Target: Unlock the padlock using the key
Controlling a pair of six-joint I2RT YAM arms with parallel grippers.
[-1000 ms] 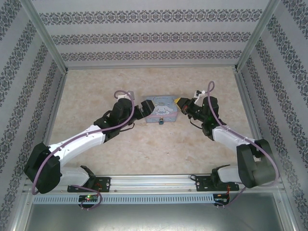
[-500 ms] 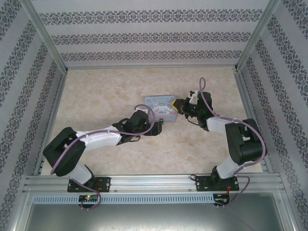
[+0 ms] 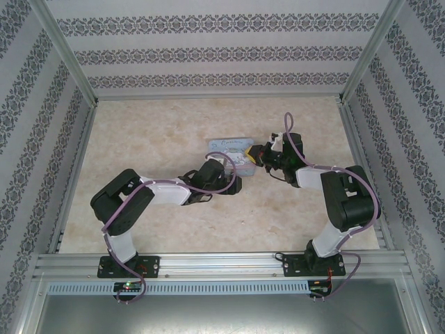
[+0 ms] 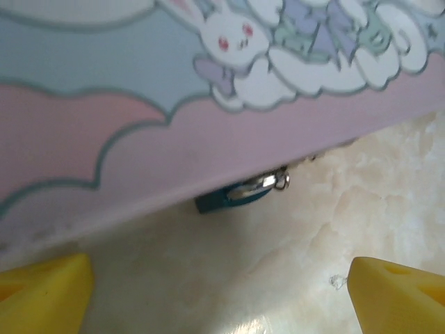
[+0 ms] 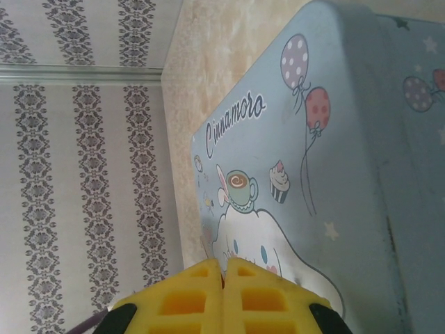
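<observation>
Left gripper point(image 4: 222, 299), jaws apart, near padlock point(image 4: 233, 197) under tin point(image 4: 139, 125) edge.

Between the wide-spread yellow fingers point(image 4: 400, 296) of the left pincer point(image 4: 220, 292) lies bare counter point(image 4: 306, 243), open only a short way forward. Straight ahead the tin point(image 4: 139, 139) bars the path: its pink side rises over the padlock point(image 4: 229, 197), which sits tucked at the tin's lower edge with little room above it. The right pincer point(image 5: 224, 278), fingers pressed together, has the tin's lid just ahead of it. Beside that lid a strip of counter runs free to the patterned wall point(image 5: 83, 181).
</observation>
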